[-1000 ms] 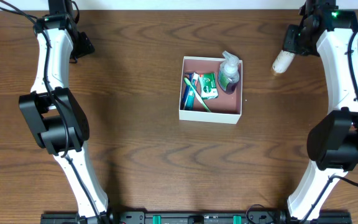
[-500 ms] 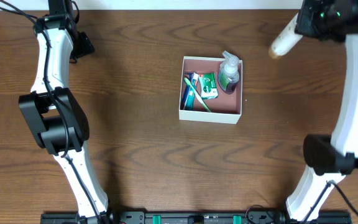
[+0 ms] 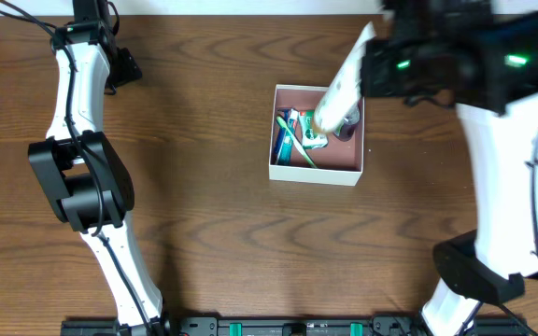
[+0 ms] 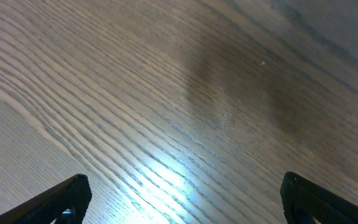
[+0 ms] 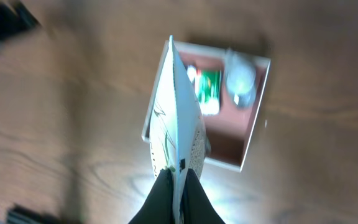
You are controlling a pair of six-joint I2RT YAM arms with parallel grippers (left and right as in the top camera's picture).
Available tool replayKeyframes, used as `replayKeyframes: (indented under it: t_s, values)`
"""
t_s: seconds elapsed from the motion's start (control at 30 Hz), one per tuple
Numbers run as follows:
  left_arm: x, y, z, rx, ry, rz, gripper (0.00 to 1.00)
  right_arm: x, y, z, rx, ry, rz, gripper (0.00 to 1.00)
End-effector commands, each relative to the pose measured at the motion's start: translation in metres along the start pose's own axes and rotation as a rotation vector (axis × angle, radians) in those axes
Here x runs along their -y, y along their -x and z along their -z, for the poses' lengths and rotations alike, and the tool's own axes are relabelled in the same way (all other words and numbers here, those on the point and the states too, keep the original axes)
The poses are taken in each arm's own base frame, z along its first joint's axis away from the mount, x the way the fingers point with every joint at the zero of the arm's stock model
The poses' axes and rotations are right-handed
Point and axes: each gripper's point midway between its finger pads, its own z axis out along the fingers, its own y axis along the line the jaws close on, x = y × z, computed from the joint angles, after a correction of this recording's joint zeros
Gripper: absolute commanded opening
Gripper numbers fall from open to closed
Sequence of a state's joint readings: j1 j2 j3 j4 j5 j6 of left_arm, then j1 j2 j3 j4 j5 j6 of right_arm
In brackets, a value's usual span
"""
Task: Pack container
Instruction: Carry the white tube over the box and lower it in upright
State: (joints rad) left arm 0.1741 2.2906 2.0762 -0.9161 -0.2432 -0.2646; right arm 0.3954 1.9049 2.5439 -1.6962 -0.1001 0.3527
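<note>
The container [image 3: 314, 175] sits a little above the middle of the overhead frame, flat on the table [image 3: 204, 205]. Its upper half is crowded: a green toothbrush [image 3: 292, 142] and a green packet [image 3: 312, 138] at the left, a pump bottle [image 5: 241, 78] in the upper right corner. Only the lower strip of the pink floor is bare.

Above it hangs a white tube [image 3: 339, 89]. My right hand [image 5: 178, 177] is clamped on the tube's flat crimped end, and its free end points down over the packet and the bottle. That arm is blurred overhead, so I cannot tell how high the tube stands over the things below.

My worry is the landing. Released where it is, I judge the tube would come down on the bottle and the packet, not the bare strip. It could knock the bottle over, or end up propped across the rim and roll out. Held by one end, it may also swing as the jaws part.

My left hand [image 4: 182, 199] is in the upper left of the frame, jaws spread wide over bare wood, holding nothing.
</note>
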Motion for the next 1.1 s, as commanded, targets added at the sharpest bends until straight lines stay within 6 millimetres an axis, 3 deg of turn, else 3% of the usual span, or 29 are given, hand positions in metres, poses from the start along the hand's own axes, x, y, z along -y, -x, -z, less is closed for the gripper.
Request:
replayKeyframes:
  t_s: [0.0, 0.3, 0.6, 1.07]
  values:
    - [-0.006, 0.015, 0.022, 0.054, -0.005, 0.021, 0.98, 0.011, -0.01, -0.018, -0.048, -0.096, -0.022, 0.01]
    - [-0.006, 0.015, 0.022, 0.054, -0.005, 0.021, 0.98, 0.044, -0.035, -0.057, -0.171, -0.281, -0.038, 0.02]
    - [-0.006, 0.015, 0.022, 0.054, -0.005, 0.021, 0.98, 0.051, -0.029, -0.1, -0.148, -0.303, -0.033, 0.02]
    - [-0.006, 0.015, 0.022, 0.054, -0.005, 0.02, 0.98, 0.063, -0.025, -0.108, -0.122, -0.363, -0.028, 0.01]
